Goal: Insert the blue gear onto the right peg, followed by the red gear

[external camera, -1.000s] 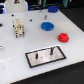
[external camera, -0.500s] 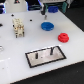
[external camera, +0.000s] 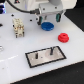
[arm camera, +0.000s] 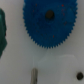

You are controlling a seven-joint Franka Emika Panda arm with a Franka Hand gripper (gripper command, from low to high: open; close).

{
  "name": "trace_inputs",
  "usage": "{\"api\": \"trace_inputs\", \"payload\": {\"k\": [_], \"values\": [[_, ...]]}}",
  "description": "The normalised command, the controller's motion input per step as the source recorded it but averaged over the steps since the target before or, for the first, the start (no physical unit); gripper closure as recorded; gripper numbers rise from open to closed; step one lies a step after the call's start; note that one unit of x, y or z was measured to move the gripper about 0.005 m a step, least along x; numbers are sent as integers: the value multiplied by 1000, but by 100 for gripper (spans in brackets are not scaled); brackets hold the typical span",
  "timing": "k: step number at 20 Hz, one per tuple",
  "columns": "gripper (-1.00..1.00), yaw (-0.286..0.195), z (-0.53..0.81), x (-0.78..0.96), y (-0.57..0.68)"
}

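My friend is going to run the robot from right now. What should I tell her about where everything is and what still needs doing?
Gripper: hangs right above the blue gear; its fingers are out of clear view, so open or shut cannot be told. It holds nothing that shows.
Blue gear: lying flat on the white table, not picked up yet.
Red gear: on the table, toward the exterior view's right, apart from the blue one.
Right peg: standing bare on the base plate with the black border.
Done: nothing is on the peg.
Left: grab the blue gear, put it on the peg, then the red gear.
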Motion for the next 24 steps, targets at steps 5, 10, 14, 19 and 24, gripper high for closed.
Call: {"api": "trace_inputs", "payload": {"k": [5, 10, 14, 19, 24], "values": [[100, 0, -476, -155, 5], [100, 0, -333, -184, 13], [100, 0, -139, -128, 35], [100, 0, 1, -18, -7], [100, 0, 192, 140, 7]]}}
